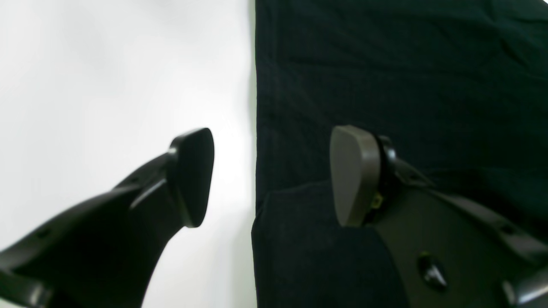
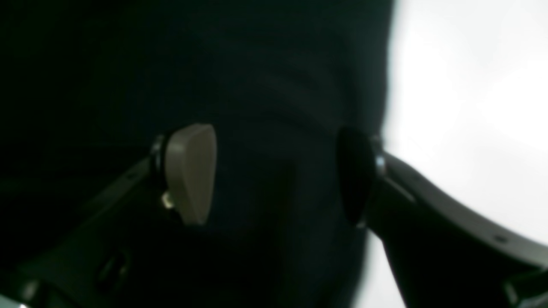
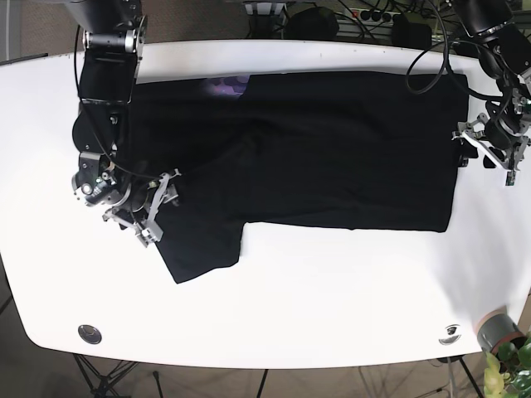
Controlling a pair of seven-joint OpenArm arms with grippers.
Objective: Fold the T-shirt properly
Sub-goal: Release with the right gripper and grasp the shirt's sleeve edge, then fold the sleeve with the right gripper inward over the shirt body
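A black T-shirt (image 3: 332,149) lies spread on the white table (image 3: 332,298), with one sleeve sticking out toward the front left and a purple patch (image 3: 224,85) at the back edge. My left gripper (image 3: 474,155) is open at the shirt's right edge. In the left wrist view it (image 1: 272,175) straddles that edge: one finger over bare table, the other over the cloth (image 1: 385,64). My right gripper (image 3: 162,207) is open over the left sleeve. In the right wrist view it (image 2: 274,175) hangs over dark cloth (image 2: 214,64), one finger near the cloth's edge.
A grey pot (image 3: 495,329) and a green plant (image 3: 510,369) stand at the front right corner. Small round fittings sit at the front left (image 3: 89,333) and front right (image 3: 450,332). Cables (image 3: 373,18) lie behind the table.
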